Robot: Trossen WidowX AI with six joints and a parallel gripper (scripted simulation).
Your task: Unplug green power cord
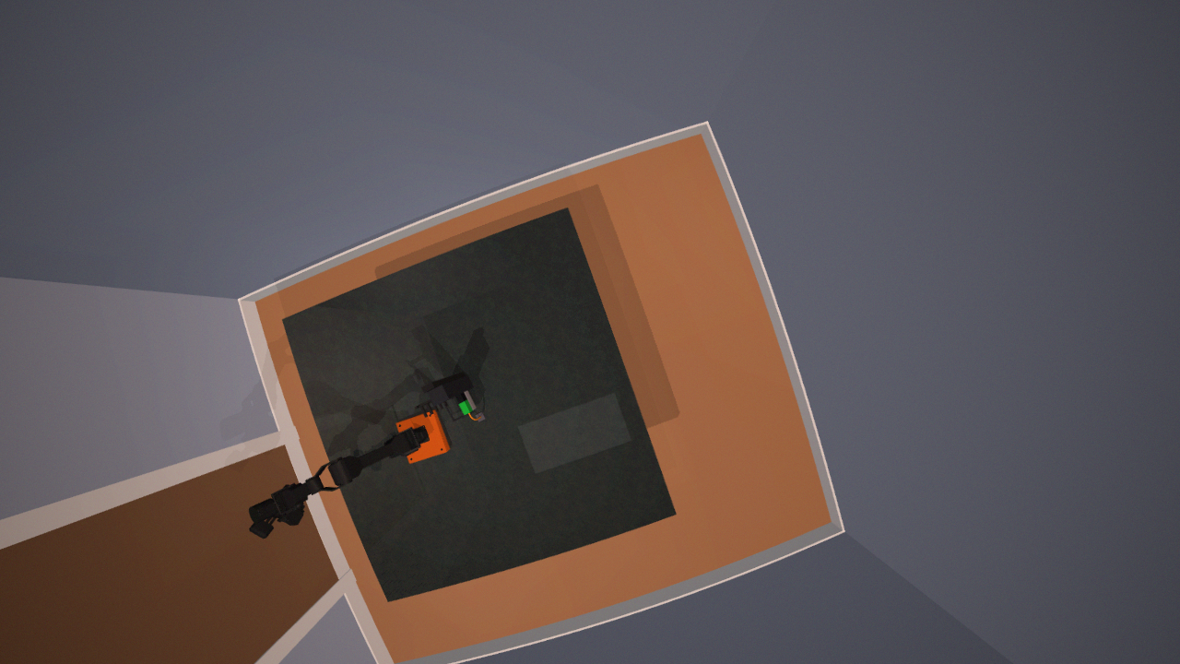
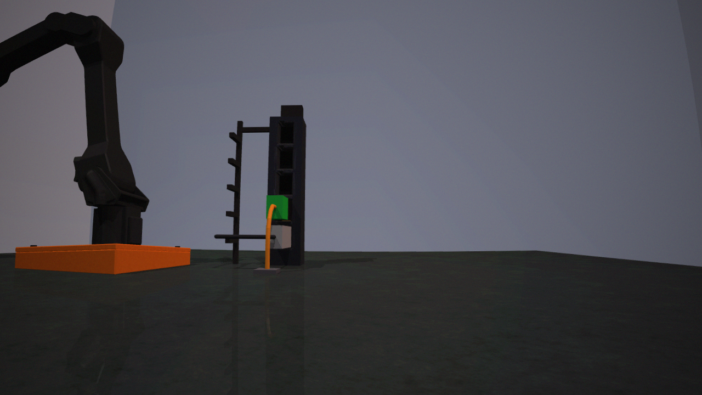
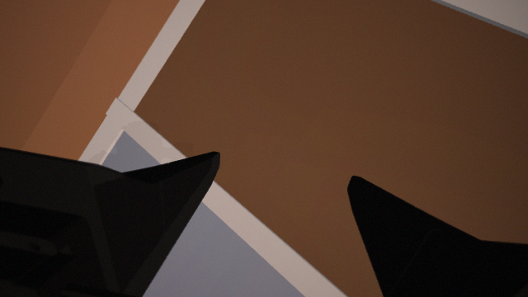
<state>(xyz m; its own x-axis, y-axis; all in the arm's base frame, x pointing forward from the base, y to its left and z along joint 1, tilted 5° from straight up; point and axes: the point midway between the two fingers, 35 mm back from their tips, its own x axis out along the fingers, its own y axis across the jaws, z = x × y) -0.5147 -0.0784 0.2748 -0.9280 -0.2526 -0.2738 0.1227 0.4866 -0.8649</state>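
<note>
Green plug point(image 2: 276, 207) removal is not yet started, judging by how things are lying now. The gripper point(image 3: 284, 169) is standing with its fingers spread wide and nothing between them; in the wrist view it is pointing at brown floor and a pale wall edge, not at the work. In the top view the gripper point(image 1: 265, 518) is hanging out past the left rim of the dark table point(image 1: 511, 528), well apart from the orange base point(image 1: 429, 442) on which the arm is mounted.

For the approach, the wrist is needing to swing back over the table and line the open fingers up on the two free sides of the plug body (not the orange cord point(image 2: 267, 240)), so that the pull runs straight out of the socket. A slanted pull is likely to tip the power strip point(image 2: 287, 186).

The plug is sitting low in the upright black power strip, just above a grey block point(image 2: 282, 235), with the cord curving down to the table. The strip is standing just right of the base, on the far side of it from the gripper.
</note>
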